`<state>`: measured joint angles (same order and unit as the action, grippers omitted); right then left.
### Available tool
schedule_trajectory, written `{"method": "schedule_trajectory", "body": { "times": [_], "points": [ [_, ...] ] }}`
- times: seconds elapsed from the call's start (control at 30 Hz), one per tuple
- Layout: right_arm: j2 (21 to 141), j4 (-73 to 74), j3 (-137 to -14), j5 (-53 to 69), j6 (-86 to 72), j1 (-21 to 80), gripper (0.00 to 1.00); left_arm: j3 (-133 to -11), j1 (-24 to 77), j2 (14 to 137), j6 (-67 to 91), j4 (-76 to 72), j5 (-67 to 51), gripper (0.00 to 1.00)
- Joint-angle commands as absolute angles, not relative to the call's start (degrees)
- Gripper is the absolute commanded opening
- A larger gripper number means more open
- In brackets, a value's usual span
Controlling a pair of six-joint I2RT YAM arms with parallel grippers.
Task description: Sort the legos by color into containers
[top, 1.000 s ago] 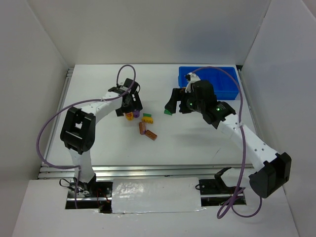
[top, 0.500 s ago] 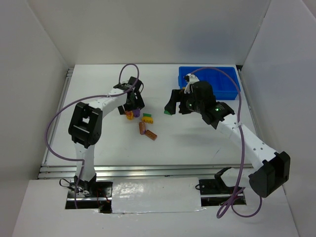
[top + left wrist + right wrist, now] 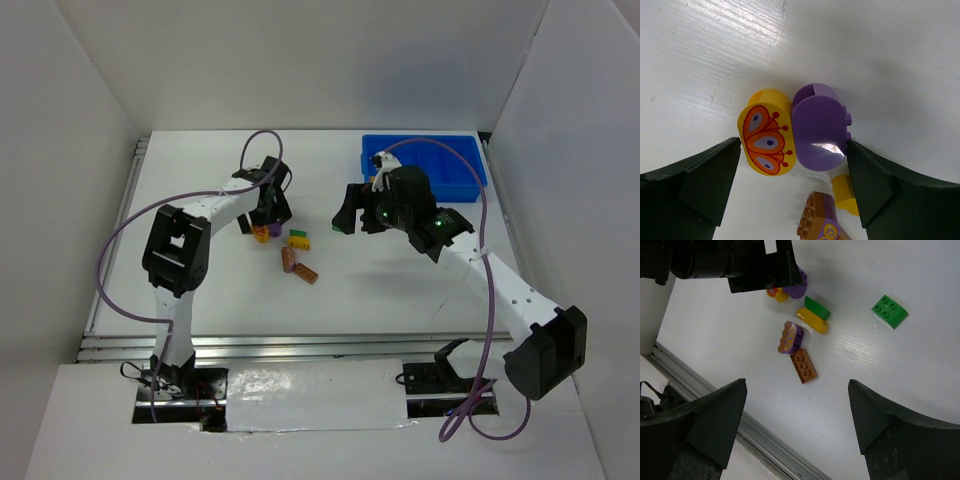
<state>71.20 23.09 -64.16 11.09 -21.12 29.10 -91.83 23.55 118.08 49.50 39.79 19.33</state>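
1. Closing the left claw [image 3: 792, 150] from here could trap two colours at once. It stands spread wide, pinching nothing, and straddles both the purple round brick [image 3: 817, 127] and the yellow butterfly brick [image 3: 765, 132], which touch side by side.
2. Squeezing that pair may also pop one brick out sideways, since the curved faces give the fingers [image 3: 700, 180] little flat surface.
3. Just nearer the claw lie a small yellow piece [image 3: 844, 192] and a brown-topped brick [image 3: 815, 222]. A low sweep would likely knock them across the bench [image 3: 400, 290].
4. Your right claw [image 3: 797, 385] hangs above the bench, spread and holding nothing. The green square brick [image 3: 889, 311] lies loose toward the edge of its wrist view, so a straight descent would probably miss it.
5. The two arms work close together around the pile, so reaching for the orange-brown flat brick [image 3: 804, 366] risks a clash.
6. The blue tray [image 3: 455, 180] sits at the far right, well apart from the bricks. A weak grip could drop a brick on the way there.
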Motion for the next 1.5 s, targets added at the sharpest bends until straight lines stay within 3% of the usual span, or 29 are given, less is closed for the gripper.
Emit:
{"method": "schedule_trajectory", "body": {
  "times": [0.0,0.4,0.53,1.0,1.1,1.13,1.27,1.3,1.47],
  "points": [
    [70.9,20.5,-63.9,11.9,-20.2,29.4,0.89,-93.2,23.8,119.2,49.4,41.8,20.7,1.00],
    [71.5,20.0,-63.5,13.2,-20.3,29.4,0.89,-89.0,23.8,122.2,49.6,38.3,20.0,0.96],
    [71.8,19.7,-63.5,13.3,-20.4,29.4,0.89,-87.2,23.9,120.2,49.7,37.4,20.0,1.00],
    [72.7,19.2,-63.4,14.0,-20.5,29.4,0.89,-87.7,24.0,119.7,49.0,39.1,22.0,0.98],
    [72.7,19.3,-63.3,13.8,-20.4,29.4,0.89,-86.1,24.1,119.6,49.0,37.4,21.1,0.83],
    [72.5,19.2,-63.3,13.8,-20.4,29.4,0.89,-85.8,24.1,119.4,49.0,37.1,21.0,0.71],
    [72.8,19.1,-63.2,14.0,-20.4,29.4,0.89,-85.0,24.0,118.2,49.0,36.6,20.5,0.48],
    [72.9,19.0,-63.2,14.0,-20.4,29.4,0.89,-84.9,24.1,118.0,49.0,36.6,20.3,0.38],
    [73.3,18.4,-62.9,14.2,-20.7,29.4,0.89,-83.2,24.1,113.4,49.8,36.3,20.0,0.17]
  ]
}}
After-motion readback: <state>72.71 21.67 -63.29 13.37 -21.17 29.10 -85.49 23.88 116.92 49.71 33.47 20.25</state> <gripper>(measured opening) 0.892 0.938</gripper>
